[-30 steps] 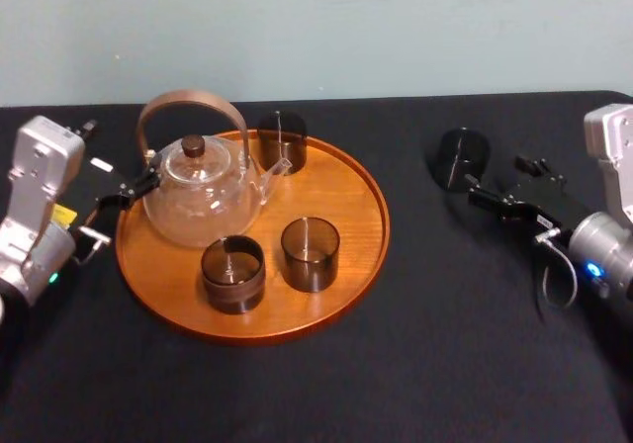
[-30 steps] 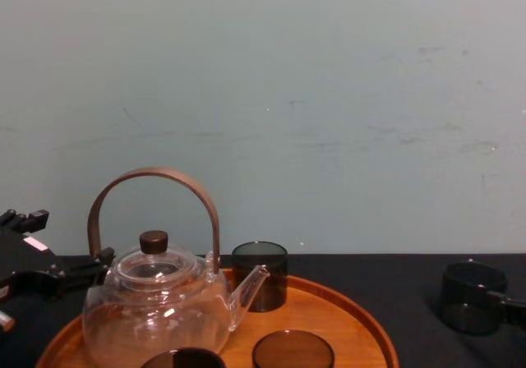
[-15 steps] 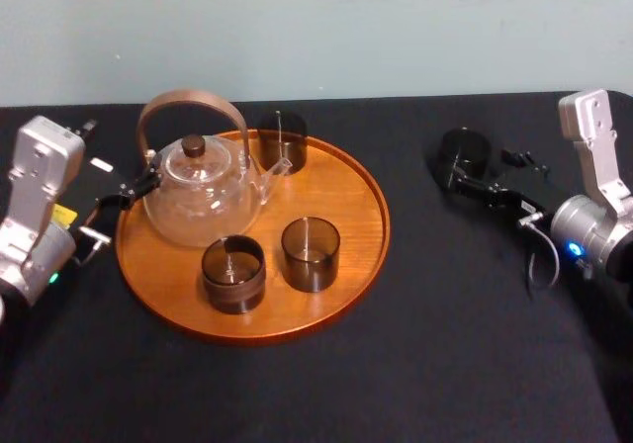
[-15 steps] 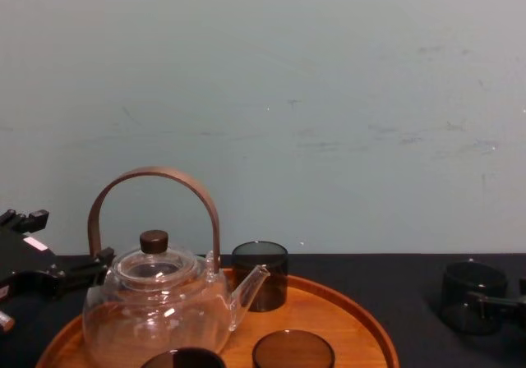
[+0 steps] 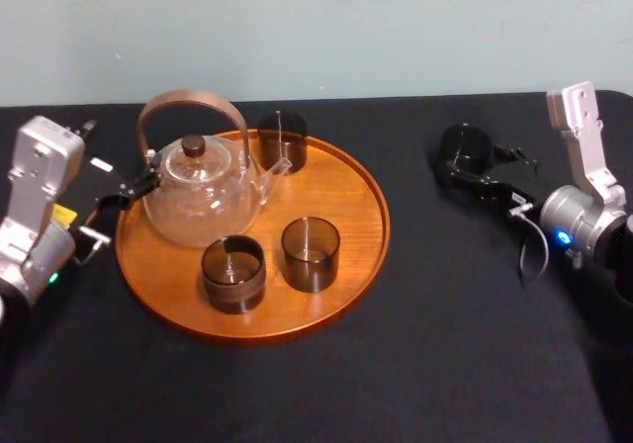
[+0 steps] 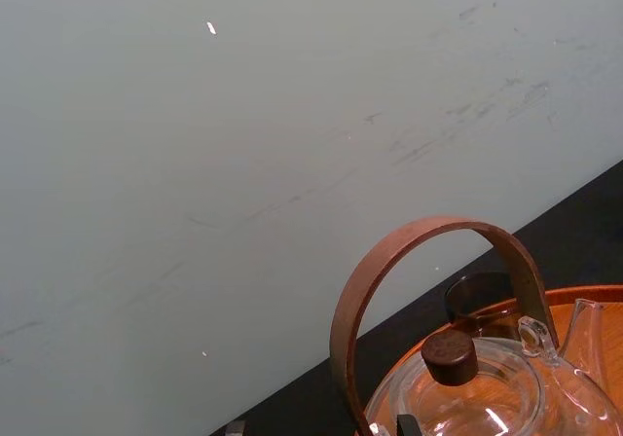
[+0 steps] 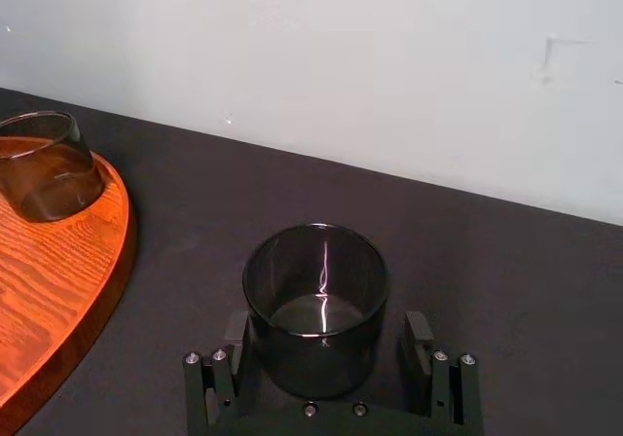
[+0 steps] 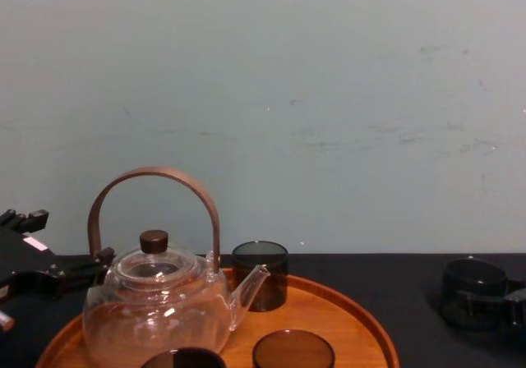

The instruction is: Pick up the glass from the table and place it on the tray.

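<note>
Now open fingers (image 7: 421, 344) of the right gripper (image 7: 328, 331) straddle the smoky cylindrical glass (image 7: 316, 290), ungripped; next they must close and lift.

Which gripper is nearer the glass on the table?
Right. The right gripper straddles the glass, a finger on each side. The left gripper sits at the tray's left edge, by the teapot.
</note>
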Controlling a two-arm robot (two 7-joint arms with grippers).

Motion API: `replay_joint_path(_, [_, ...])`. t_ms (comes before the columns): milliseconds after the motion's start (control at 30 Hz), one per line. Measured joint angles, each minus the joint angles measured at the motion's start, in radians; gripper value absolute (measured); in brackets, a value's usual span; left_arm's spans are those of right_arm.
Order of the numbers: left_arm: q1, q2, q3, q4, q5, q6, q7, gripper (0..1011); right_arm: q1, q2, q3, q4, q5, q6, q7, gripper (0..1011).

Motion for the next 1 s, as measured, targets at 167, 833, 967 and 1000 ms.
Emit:
replay_joint_path(167, [0.0,0.0,0.0,0.0,0.0,0.0,0.0,1009,0.025,-0.011,-0.004,0.035,-0.002,-0.013,0.01,1002])
replay_joint_path(833, [0.0,0.0,0.0,0.0,0.0,0.0,0.0,1010,0.109,-0.047,-0.019,0.164,-0.029,-0.06,0.029,1002])
replay_joint_path(967, [0.0,0.0,0.0,0.0,0.0,0.0,0.0,1009,0.107,-0.046,-0.019,0.161,-0.028,-0.06,0.029,1002])
replay_joint_path(1000, [0.0,0.0,0.0,0.0,0.0,0.0,0.0,1010,0.107,-0.046,-0.019,0.161,-0.028,-0.06,0.029,1002])
